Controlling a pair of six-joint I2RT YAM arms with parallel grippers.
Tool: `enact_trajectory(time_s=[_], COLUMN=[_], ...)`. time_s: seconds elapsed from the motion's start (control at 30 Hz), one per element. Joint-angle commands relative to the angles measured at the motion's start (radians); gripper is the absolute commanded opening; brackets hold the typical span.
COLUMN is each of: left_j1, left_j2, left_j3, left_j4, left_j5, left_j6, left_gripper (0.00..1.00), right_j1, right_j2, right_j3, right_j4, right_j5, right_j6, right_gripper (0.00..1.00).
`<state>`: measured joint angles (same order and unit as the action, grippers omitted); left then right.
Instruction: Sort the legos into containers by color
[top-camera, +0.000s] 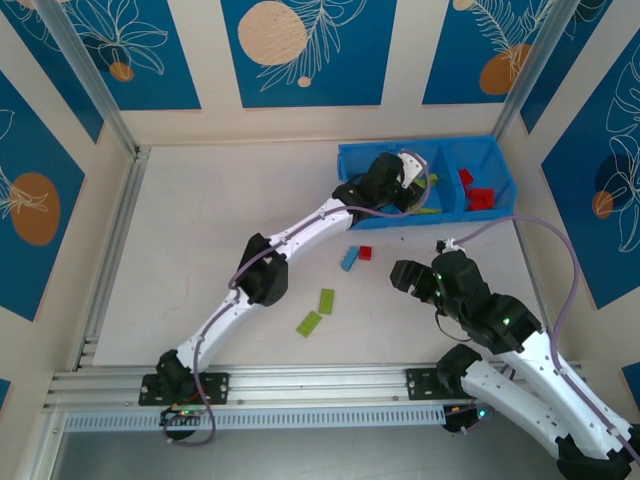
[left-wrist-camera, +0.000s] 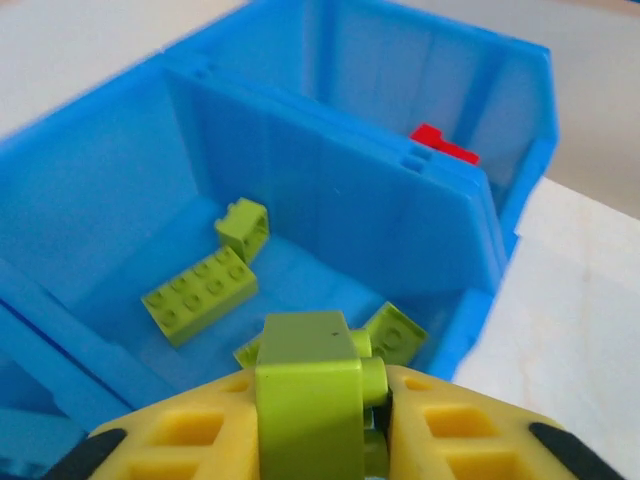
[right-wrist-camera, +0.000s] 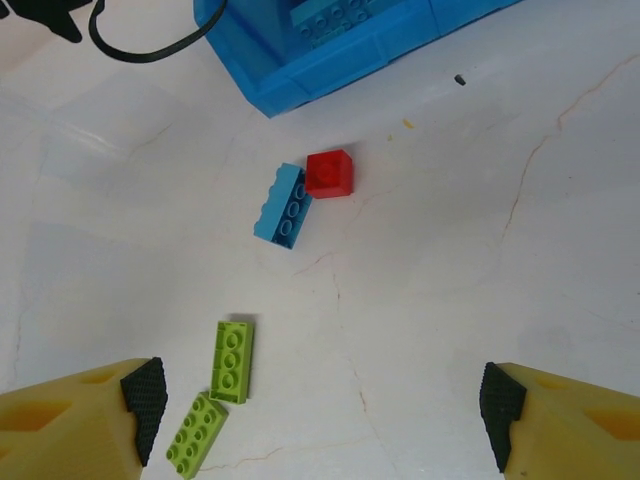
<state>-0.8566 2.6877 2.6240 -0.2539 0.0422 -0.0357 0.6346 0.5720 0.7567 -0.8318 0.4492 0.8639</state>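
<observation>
My left gripper (left-wrist-camera: 320, 420) hangs over the middle compartment of the blue bin (left-wrist-camera: 330, 170), its yellow fingers shut on a lime green lego (left-wrist-camera: 305, 395). Below it lie more green legos: a long plate (left-wrist-camera: 200, 293), a small square one (left-wrist-camera: 243, 228) and another (left-wrist-camera: 398, 333). A red lego (left-wrist-camera: 440, 143) shows in the compartment beyond. My right gripper (right-wrist-camera: 320, 410) is open above the table. Under it lie a light blue bar (right-wrist-camera: 283, 205) touching a red square (right-wrist-camera: 329, 173), and two green bars (right-wrist-camera: 232, 360) (right-wrist-camera: 196, 429) near its left finger.
The bin (top-camera: 345, 160) stands at the back right by the wall, red legos (top-camera: 478, 195) in its right compartment. The left arm stretches diagonally across the table to it. A black cable (right-wrist-camera: 140, 45) hangs from the left arm by the bin. A metal frame rail (top-camera: 110, 250) lines the left side.
</observation>
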Motion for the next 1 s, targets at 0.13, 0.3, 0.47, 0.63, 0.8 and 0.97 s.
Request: enact_trajectory(time_s=[0.13,0.3,0.47,0.63,0.8,0.97], left_j1=[0.017,0.009,-0.006,-0.024,-0.028,-0.028], left_j2=[-0.042,-0.420,-0.917,-1.362,-1.690,-1.904], left_j3=[0.049,-0.409,-1.064,-1.478,-1.650,-1.612], left_j4=[-0.046,0.085,0.326,0.196,-0.143,-0.468], left_j5=[0.006,0.069,0.041,-0.044,-0.136,-0.140], left_j6=[0.009,-0.057,-0.099,-0.093,-0.035,-0.020], left_gripper=[0.47,0.46,0.46,0.47,0.49,0.67], right_j1=[-0.004,-0.004,-0.006,0.000,0.039,0.064], right_j2=[-0.032,-0.031,0.021,0.190,0.436,0.736], right_j3=[0.007,0.027,0.039,0.066,0.121,0.231], right_j4=[-0.030,-0.061,-0.063,-0.006,0.105,0.189], right_j5=[0.022,0.020,-0.017,-0.100,-0.127,-0.135], right_j6=[0.006,0.013,0.020,0.011,0.025,0.035], right_gripper=[0.86,0.86,0.86,0.86,0.75,0.72])
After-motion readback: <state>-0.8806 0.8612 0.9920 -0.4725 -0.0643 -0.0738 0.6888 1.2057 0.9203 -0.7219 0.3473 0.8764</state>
